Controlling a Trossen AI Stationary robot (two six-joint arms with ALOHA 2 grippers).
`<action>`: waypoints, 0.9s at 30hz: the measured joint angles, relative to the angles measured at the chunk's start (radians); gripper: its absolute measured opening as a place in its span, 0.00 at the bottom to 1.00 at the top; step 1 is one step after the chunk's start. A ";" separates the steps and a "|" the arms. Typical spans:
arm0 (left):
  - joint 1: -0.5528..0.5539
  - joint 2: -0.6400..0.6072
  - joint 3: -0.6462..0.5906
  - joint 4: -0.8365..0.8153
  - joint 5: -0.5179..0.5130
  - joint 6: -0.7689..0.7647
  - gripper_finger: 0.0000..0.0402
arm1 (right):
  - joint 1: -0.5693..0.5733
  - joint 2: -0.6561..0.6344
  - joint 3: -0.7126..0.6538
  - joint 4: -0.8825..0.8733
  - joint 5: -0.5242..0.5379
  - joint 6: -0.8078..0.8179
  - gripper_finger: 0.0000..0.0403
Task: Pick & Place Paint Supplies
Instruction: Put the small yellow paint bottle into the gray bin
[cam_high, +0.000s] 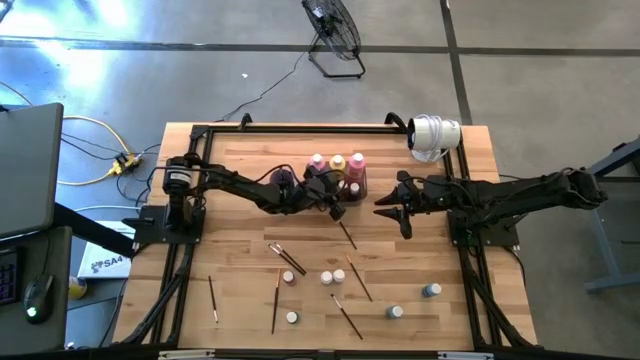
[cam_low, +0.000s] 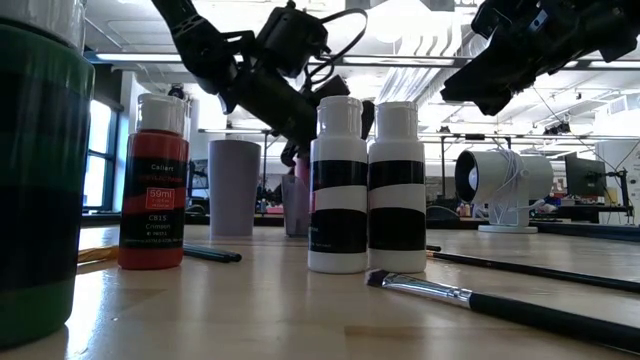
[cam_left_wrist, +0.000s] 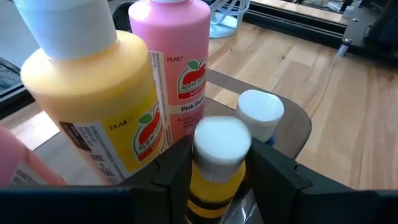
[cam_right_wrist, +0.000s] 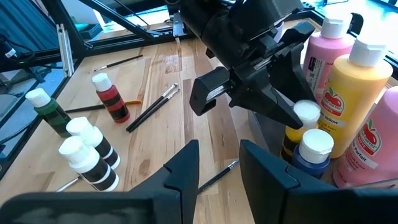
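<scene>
My left gripper (cam_high: 335, 200) is over the near end of the dark grey tray (cam_high: 345, 187) and is letting go of a tiny yellow bottle with a white cap (cam_left_wrist: 217, 163). In the tray stand a tall yellow-orange bottle (cam_left_wrist: 102, 102), tall pink bottles (cam_left_wrist: 180, 68) and a tiny blue white-capped bottle (cam_left_wrist: 260, 113). My right gripper (cam_right_wrist: 217, 165) hangs open just right of the tray (cam_right_wrist: 264, 127), above bare wood. Other tiny bottles (cam_high: 326, 277) and thin dark brushes (cam_high: 358, 278) lie loose on the near half of the table. My left gripper is opening its two fingers around the tiny yellow bottle, on the yellow body just below the white cap (cam_left_wrist: 219, 180). The fingers come slanting down from the table's left. The bottle stands upright beside the blue one (cam_right_wrist: 316, 149); I cannot tell whether its base rests on the tray floor.
A white fan-like unit (cam_high: 434, 135) sits at the far right corner. A purple cup (cam_low: 235, 185) stands near the tray. In the low view a red bottle (cam_low: 153, 185) and two black-and-white bottles (cam_low: 365, 190) stand close to the lens. Black frame rails (cam_high: 170, 270) run along the table's sides.
</scene>
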 joint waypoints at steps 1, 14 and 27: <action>0.000 0.000 0.000 0.000 0.000 0.000 0.36 | 0.000 0.000 0.000 0.000 0.000 0.000 0.26; 0.000 0.000 0.000 -0.004 0.010 0.027 0.37 | 0.000 0.000 0.000 0.000 0.000 0.001 0.26; 0.000 0.000 0.000 -0.008 0.058 0.082 0.57 | 0.000 0.000 0.000 0.000 0.000 0.011 0.26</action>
